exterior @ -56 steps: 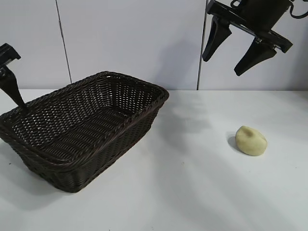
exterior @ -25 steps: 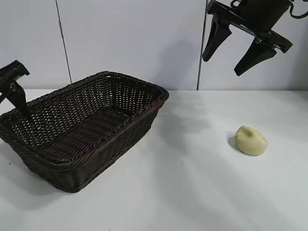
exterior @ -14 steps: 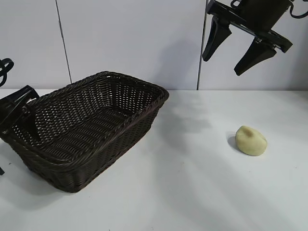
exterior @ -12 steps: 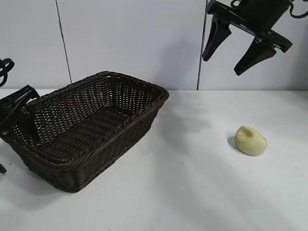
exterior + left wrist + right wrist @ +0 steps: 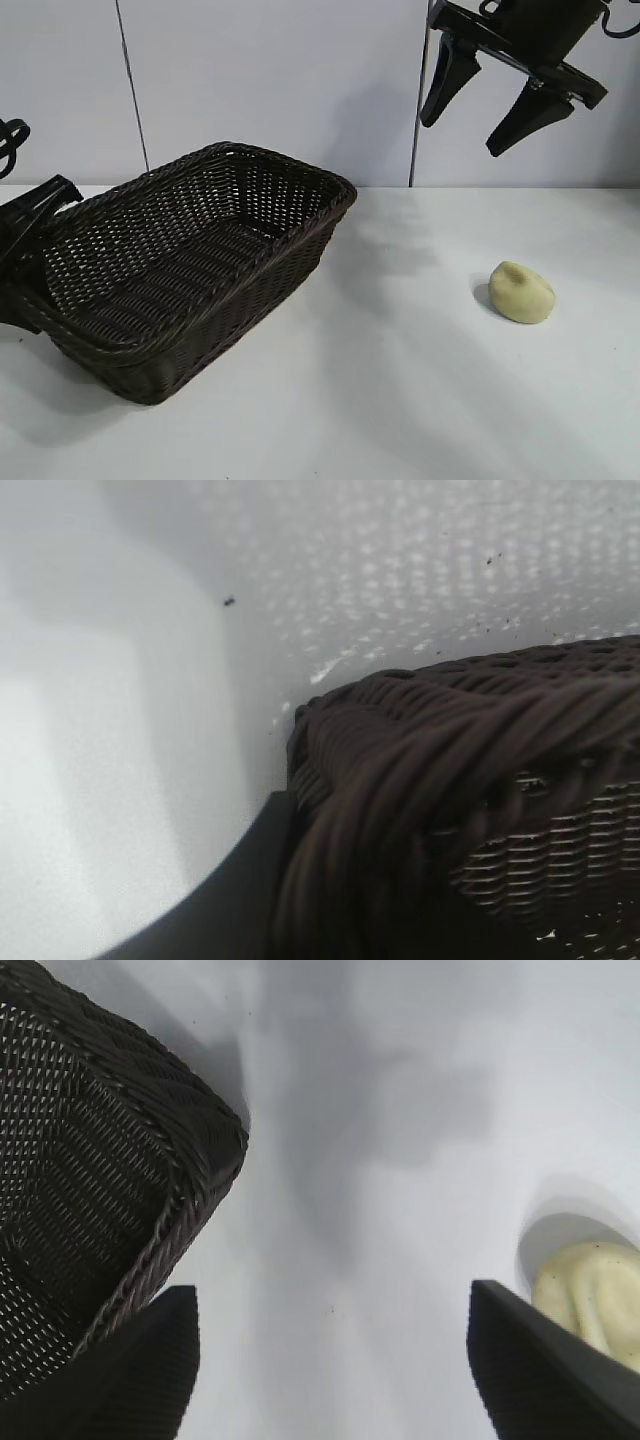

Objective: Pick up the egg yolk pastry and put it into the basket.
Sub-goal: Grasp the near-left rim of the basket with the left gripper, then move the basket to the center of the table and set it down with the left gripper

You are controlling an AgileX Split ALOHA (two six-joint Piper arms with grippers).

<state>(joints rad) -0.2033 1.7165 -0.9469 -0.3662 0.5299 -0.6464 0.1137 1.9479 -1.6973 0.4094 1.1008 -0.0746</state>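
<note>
The egg yolk pastry [image 5: 521,292], a small pale yellow lump, lies on the white table at the right, well apart from the basket. The dark brown wicker basket [image 5: 290,165] stands at the left. My left gripper [image 5: 28,268] is shut on the basket's left end, one finger [image 5: 235,900] pressed against the outside of the braided rim [image 5: 420,760]; the other finger is hidden by the weave. High above the table, my right gripper [image 5: 462,135] hangs open and holds nothing. In the right wrist view the pastry [image 5: 590,1295] shows beside one finger and the basket's corner [image 5: 170,1220] beside the other.
A white wall with vertical seams [image 5: 130,90] stands behind the table. Bare white tabletop [image 5: 400,330] stretches between the basket and the pastry and along the front.
My left gripper came down over the basket's left rim and closed on it. The basket has shifted slightly to the right. The right gripper and the pastry have not moved.
</note>
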